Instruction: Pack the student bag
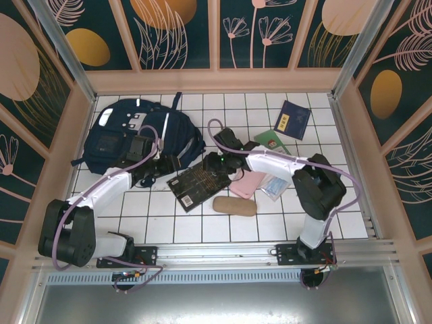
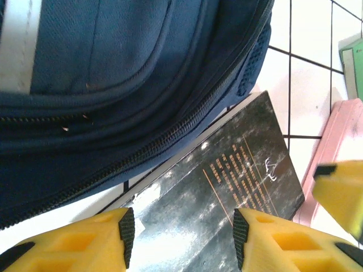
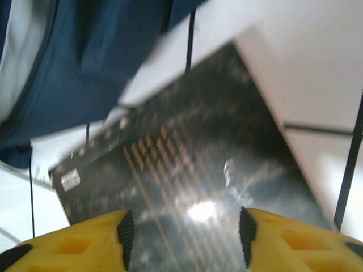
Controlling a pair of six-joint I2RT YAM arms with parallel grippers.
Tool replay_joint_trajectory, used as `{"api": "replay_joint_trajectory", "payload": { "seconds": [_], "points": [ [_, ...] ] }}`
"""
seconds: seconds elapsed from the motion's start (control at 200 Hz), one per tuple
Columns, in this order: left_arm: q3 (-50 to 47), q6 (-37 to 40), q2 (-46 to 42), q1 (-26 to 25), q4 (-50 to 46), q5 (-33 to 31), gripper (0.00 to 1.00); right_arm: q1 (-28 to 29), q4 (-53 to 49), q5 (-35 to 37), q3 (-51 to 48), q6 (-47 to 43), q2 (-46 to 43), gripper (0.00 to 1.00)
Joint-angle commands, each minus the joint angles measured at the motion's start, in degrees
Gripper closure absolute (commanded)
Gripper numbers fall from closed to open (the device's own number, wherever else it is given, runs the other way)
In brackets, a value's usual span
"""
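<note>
I'm looking down on a white tiled table (image 1: 202, 229) boxed in by dark floral wall panels (image 1: 175, 34). The student bag (image 1: 169, 128) lies flat in the upper left of the overhead view, and a black book (image 1: 199, 185) sits at the frame's centre with its upper left corner just against the bag's lower right edge.

My left gripper (image 1: 169, 165) is at that lower right edge of the bag. Through its wrist camera the left gripper (image 2: 184, 238) has its fingers apart with nothing clamped. The bag (image 2: 113, 73) fills the upper left there, zips facing me, and the book (image 2: 238, 170) runs down to the gap between the fingers.

My right gripper (image 1: 217, 162) is just right of the bag, above the book's upper edge. Its wrist picture is blurred, but the right gripper (image 3: 184, 235) shows spread fingers gripping nothing. The book (image 3: 187, 147) is under them and the bag (image 3: 85, 56) is in the upper left corner.

A pink case (image 1: 246, 183) touches the book's right side. A tan pouch (image 1: 234, 206) lies just below it. A green book (image 1: 273, 142) and a navy booklet (image 1: 295, 119) sit in the upper right, well apart from the bag.
</note>
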Motion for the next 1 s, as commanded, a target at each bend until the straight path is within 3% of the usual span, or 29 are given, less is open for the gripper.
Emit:
{"api": "replay_joint_trajectory", "payload": {
  "seconds": [0.0,0.275,0.59,0.996],
  "points": [
    [-1.8,-1.3,0.7,-1.4,3.0,0.0,0.5,2.0,-3.6,-0.3,-4.6,5.7,-3.8,0.42],
    [-2.9,-1.1,6.6,-4.2,4.9,-3.2,0.49,5.0,-1.6,-0.9,-11.9,13.6,-6.5,0.37],
    [-3.0,-0.7,9.9,-4.8,4.0,-6.9,0.46,2.9,1.7,-1.3,-8.6,12.7,-0.1,0.35],
    [-6.4,-5.5,6.9,-7.1,6.9,1.6,0.47,-3.2,1.5,0.4,0.4,4.3,5.7,0.35]
  ]
}}
